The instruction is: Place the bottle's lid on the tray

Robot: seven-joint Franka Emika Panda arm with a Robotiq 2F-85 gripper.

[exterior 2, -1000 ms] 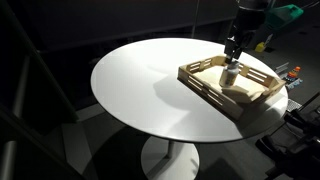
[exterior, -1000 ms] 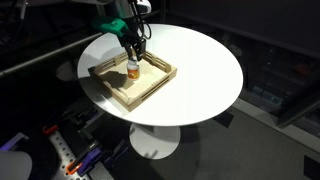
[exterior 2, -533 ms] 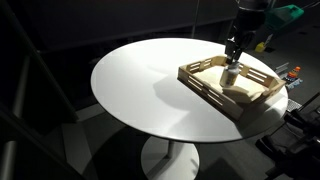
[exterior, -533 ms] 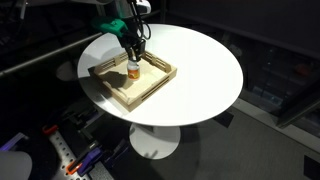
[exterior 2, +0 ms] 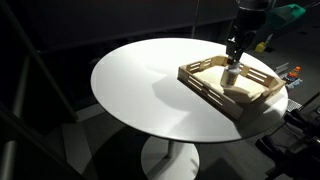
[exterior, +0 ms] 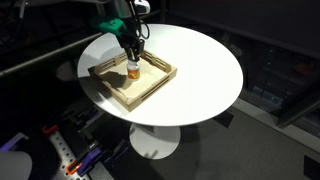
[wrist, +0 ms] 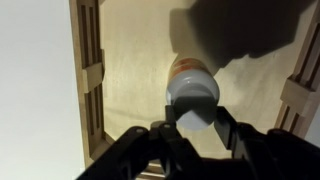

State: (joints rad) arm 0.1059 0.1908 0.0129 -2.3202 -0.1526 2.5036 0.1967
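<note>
Wooden tray (exterior: 107, 88) is lying on the round white table (exterior: 200, 60), toward one edge of the tabletop, as is showing in both exterior views. Its raised rim walls are enclosing a pale, flat floor.

The bottle (exterior: 132, 71) is standing upright on the tray floor, inside the rim walls and apart from them. In an exterior view it is sitting near the middle of the tray (exterior 2: 212, 93), with the table (exterior 2: 140, 80) spreading wide on the side away from the arm. In the wrist view, its amber body (wrist: 183, 67) is appearing beyond the lid (wrist: 192, 93), which is sitting on top of the bottle and is not resting on the tray floor itself.

The gripper (exterior: 132, 62) is pointing straight down over the bottle (exterior 2: 231, 76), and its tip (exterior 2: 232, 62) is meeting the bottle's top. In the wrist view the gripper (wrist: 193, 122) is entering from the lower edge, with its dark fingers (wrist: 228, 130) standing narrowly set on either side of the lid. White cap surface is filling the gap between them, so the claw is holding the lid.

A slatted tray wall (wrist: 90, 80) is running down one side of the wrist view, with the table showing outside it. A dark shadow (wrist: 240, 25) is falling across the tray floor beyond the bottle.
</note>
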